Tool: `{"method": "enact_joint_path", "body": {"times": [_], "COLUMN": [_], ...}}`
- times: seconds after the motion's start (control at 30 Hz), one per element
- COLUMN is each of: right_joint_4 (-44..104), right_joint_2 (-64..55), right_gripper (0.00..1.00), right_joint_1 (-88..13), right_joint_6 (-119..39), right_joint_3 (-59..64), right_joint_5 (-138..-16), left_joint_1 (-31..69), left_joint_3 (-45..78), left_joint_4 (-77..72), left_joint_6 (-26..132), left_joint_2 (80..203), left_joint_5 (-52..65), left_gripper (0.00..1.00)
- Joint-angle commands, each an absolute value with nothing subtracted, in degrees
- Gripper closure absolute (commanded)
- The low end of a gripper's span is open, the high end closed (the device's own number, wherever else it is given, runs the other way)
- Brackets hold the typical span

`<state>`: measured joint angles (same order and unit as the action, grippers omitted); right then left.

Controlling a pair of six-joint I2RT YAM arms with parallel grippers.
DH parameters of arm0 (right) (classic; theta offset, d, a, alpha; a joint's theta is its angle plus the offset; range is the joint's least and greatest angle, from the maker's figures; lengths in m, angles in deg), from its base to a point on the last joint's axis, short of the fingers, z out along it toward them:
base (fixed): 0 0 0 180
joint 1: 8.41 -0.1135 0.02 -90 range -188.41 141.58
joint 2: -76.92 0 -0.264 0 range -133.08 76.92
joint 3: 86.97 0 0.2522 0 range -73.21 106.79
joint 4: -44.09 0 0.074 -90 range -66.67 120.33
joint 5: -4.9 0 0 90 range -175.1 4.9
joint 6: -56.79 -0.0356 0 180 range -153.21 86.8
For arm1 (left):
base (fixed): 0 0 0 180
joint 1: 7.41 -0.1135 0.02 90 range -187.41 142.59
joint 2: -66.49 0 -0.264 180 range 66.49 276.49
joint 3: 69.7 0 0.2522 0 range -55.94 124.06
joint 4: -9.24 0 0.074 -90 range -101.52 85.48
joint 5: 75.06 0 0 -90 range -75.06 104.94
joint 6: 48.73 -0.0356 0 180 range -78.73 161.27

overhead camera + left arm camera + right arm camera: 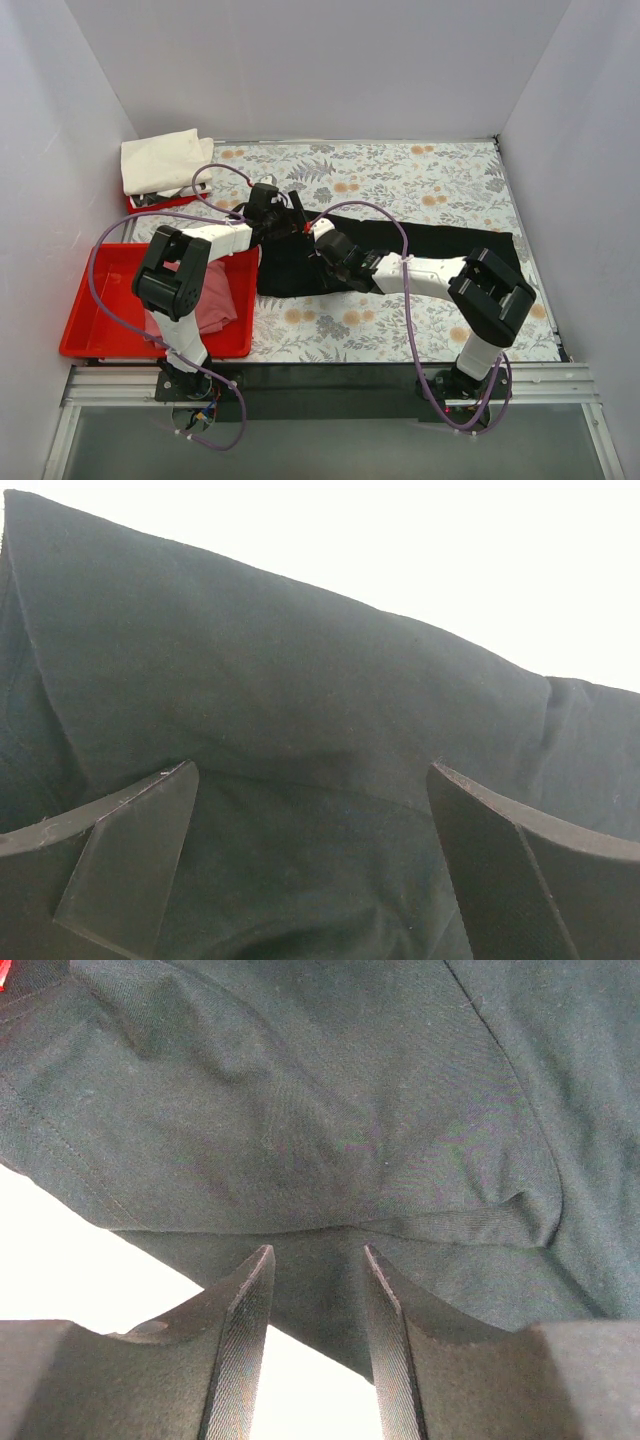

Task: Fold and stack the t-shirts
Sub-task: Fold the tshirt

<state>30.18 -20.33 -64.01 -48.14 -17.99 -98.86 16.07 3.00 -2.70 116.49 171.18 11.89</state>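
A black t-shirt (450,240) lies spread across the middle of the flowered table, its left part bunched under both grippers. My left gripper (296,214) hovers over the shirt's upper left, open wide, with black cloth (300,650) filling the space below its jaws (311,770). My right gripper (323,244) sits just right of it, jaws narrowly apart (318,1250), and an edge of the black shirt (300,1080) lies between their tips. A dusty pink t-shirt (215,295) lies crumpled in the near red tray. A cream-white t-shirt (160,160) rests folded at the back left.
The large red tray (100,320) stands at the table's left front, beside the left arm. A smaller red tray (150,204) peeks out under the cream shirt. White walls close in the table on the left, back and right.
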Motion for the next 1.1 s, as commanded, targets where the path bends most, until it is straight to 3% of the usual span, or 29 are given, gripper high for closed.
{"method": "enact_joint_path", "body": {"times": [0.0,1.07], "right_joint_4": [30.5,32.2], "right_joint_2": [-21.1,-26.5], "right_gripper": [0.64,0.62], "right_joint_1": [-64.3,-64.3], "right_joint_6": [-49.0,-48.4], "right_joint_3": [-17.0,-12.6], "right_joint_5": [-98.8,-100.3], "left_joint_1": [15.5,15.3], "left_joint_3": [2.2,1.4], "left_joint_4": [-2.2,-2.2], "left_joint_6": [115.5,115.5], "left_joint_2": [168.7,167.9], "left_joint_5": [12.0,11.4], "left_gripper": [0.09,0.09]}}
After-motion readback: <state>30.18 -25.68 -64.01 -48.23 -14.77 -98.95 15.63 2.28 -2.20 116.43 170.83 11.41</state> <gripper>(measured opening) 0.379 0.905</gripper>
